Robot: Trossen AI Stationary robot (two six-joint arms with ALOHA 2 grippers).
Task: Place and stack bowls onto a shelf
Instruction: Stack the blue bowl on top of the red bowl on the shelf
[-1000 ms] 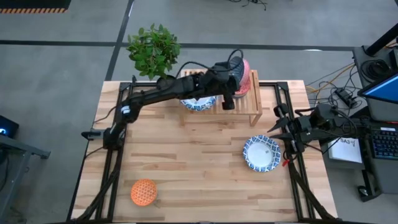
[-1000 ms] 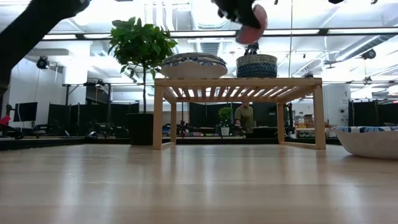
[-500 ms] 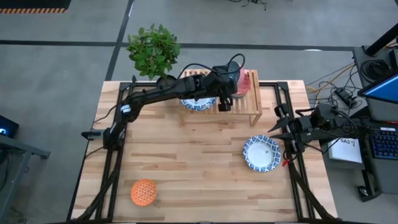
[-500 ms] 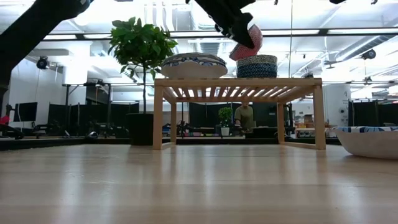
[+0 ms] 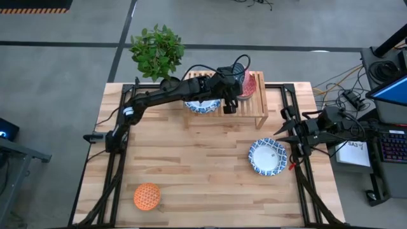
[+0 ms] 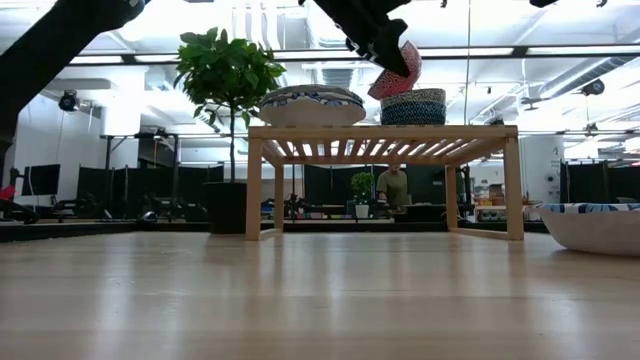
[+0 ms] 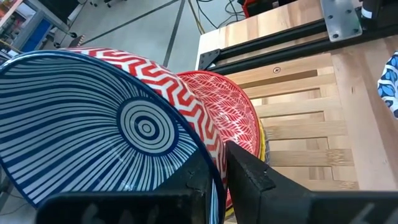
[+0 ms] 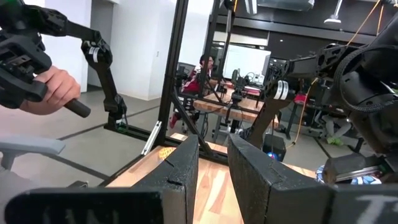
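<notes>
My left gripper reaches over the right end of the light-wood shelf and is shut on a small bowl with blue stripes inside and red zigzags outside. The bowl hangs tilted just over a stack of small bowls, whose top one is red. A wide blue-rimmed bowl rests on the shelf's left half. Another wide bowl and an orange bowl sit on the table. My right gripper waits open at the table's right edge. My left gripper pinches the striped bowl by its rim, one finger inside the bowl and one outside. It comes from above, slanting down. The bowl is tilted, its lower edge at the stack's top; whether they touch I cannot tell.
A potted plant stands at the far edge, left of the shelf. Black frame rails run along both table sides. Bare planks lie between the shelf and the near edge. People show in the room beyond.
My left gripper came down toward the stack on the shelf and tipped, carrying the striped bowl from a little way above the stack to just over its top, now tilted. In the last half second it has kept still.
</notes>
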